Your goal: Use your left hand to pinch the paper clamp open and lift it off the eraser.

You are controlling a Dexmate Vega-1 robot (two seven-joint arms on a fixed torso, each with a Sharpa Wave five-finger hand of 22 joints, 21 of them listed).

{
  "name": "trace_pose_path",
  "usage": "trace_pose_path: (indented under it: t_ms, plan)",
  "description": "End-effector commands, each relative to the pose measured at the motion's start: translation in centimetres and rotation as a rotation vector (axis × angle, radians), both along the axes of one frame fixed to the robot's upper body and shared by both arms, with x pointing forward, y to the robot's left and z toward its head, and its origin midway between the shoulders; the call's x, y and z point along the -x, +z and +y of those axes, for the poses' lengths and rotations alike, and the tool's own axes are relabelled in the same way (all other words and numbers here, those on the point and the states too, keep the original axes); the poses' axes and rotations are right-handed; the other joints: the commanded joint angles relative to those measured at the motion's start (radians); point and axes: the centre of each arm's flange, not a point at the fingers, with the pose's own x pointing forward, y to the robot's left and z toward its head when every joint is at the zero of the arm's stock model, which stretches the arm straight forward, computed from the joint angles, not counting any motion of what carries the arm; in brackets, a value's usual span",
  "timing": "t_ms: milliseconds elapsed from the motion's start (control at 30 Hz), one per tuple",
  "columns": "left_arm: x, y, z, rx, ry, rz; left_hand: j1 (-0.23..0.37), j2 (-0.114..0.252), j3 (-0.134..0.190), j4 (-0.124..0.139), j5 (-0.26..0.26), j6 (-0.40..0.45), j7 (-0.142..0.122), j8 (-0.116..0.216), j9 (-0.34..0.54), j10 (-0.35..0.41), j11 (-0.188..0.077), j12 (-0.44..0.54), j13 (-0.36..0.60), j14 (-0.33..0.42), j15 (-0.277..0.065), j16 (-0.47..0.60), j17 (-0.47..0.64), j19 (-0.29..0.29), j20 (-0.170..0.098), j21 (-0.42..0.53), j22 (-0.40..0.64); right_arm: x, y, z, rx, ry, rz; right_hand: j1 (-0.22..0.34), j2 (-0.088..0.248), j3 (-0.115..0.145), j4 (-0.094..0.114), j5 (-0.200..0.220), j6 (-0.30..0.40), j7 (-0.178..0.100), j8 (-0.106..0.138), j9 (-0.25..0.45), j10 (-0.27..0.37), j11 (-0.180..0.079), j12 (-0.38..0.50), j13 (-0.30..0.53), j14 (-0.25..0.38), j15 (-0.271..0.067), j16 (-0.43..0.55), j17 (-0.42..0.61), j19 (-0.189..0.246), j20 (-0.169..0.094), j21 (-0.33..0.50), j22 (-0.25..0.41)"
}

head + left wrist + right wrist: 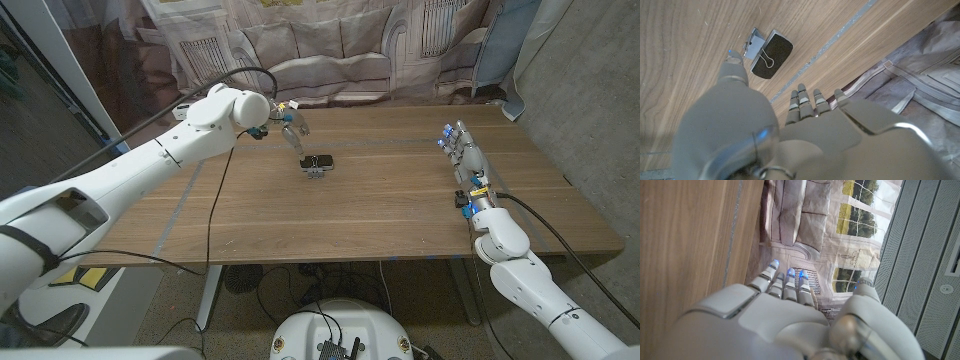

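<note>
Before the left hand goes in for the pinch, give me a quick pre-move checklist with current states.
1. Clamp on the eraser: ok.
2. Left hand holds nothing, fingers apart: ok.
3. Left hand near the clamp, not touching it: ok.
4. Clamp's wire handles reachable: one lies flat on the eraser; the other, cannot tell.
5. Right hand well away from the eraser: ok.
6. Table around the eraser free of obstacles: ok.

Even soft indoor light, faint shadows, sharp head view, wrist views blurred up close
</note>
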Motion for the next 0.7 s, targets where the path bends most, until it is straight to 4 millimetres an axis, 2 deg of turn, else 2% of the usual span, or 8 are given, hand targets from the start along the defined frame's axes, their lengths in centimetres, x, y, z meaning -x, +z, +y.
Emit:
trace_pose_path:
  t_ms: [33,467,700]
  plan:
    - [-1.4,-0.6,-0.8,-0.025,0.000,0.049,-0.008,-0.002,0.000,0.008,0.007,0.001,0.018,0.007,0.004,0.008,0.013,0.009,0.002,0.009,0.023,0.009,0.002,-0.008,0.002,0.000,0.003,0.5,-0.2,-0.1,-0.002,-0.006,0.002,0.001,-0.002,0.000,-0.005,0.000,0.004,0.001,-0.002,0.003,0.017,0.003,-0.002,0.002,0.009,0.002,0.002,0.000,0.002,0.009,0.004,0.003]
    - [-2.3,-1.1,-1.4,-0.015,-0.010,0.055,0.004,0.005,0.001,0.006,0.015,0.051,0.008,0.027,0.004,0.063,-0.007,0.033,0.002,0.039,0.000,0.016,0.002,0.003,0.000,0.008,0.003,0.9,-0.2,-0.2,0.008,-0.015,-0.002,0.001,-0.002,0.000,-0.007,0.000,0.003,-0.001,-0.004,0.003,0.014,-0.001,-0.009,0.002,0.008,0.001,0.000,-0.001,-0.001,0.012,0.003,0.003]
    - [-3.2,-1.5,-1.8,-0.021,-0.011,0.057,0.010,0.006,0.001,0.004,0.018,0.056,0.003,0.027,0.004,0.066,-0.014,0.035,0.002,0.046,-0.003,0.017,0.002,0.008,0.000,0.010,0.003,1.0,-0.4,-0.2,-0.001,-0.018,0.005,0.002,-0.002,0.001,-0.008,0.000,0.001,-0.001,-0.005,0.003,0.012,-0.003,-0.013,0.002,0.009,0.002,0.000,-0.001,-0.002,0.013,0.003,0.003]
